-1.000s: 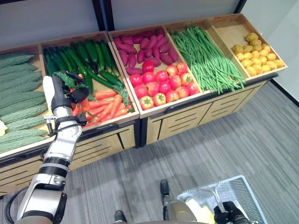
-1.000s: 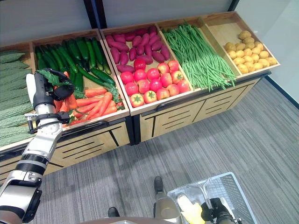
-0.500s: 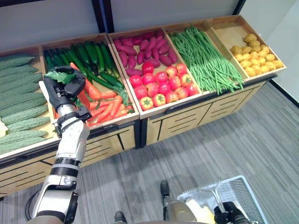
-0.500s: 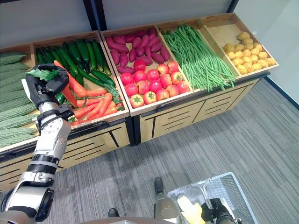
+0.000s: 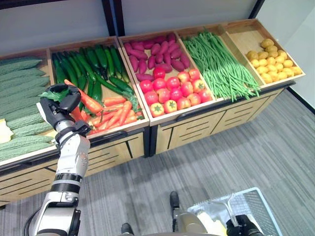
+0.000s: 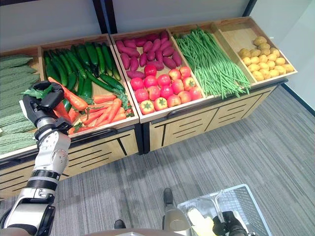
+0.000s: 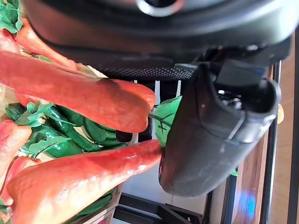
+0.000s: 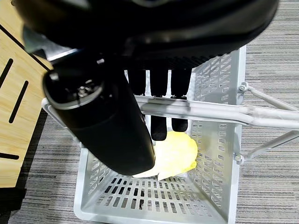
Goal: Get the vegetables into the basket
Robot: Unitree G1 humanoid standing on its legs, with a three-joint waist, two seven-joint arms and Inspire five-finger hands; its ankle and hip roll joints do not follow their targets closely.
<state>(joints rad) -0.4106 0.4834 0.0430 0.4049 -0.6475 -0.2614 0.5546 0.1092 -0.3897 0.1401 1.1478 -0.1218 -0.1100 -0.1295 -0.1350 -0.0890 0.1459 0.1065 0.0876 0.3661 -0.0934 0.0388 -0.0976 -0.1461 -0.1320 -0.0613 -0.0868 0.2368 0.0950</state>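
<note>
The left hand (image 5: 58,104) has lifted a carrot (image 5: 83,100) off the pile, fingers closed on its leafy top; the right hand (image 8: 159,88) grips the basket (image 8: 219,140) handle, ready to receive it.

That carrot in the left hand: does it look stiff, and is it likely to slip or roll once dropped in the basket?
The carrot juts straight out of the left hand without sagging, so it is probably stiff. Its smooth, tapered skin looks fairly slippery. Being round and tapered, it may roll in a curve inside the basket, though the mesh walls should stop it.
</note>
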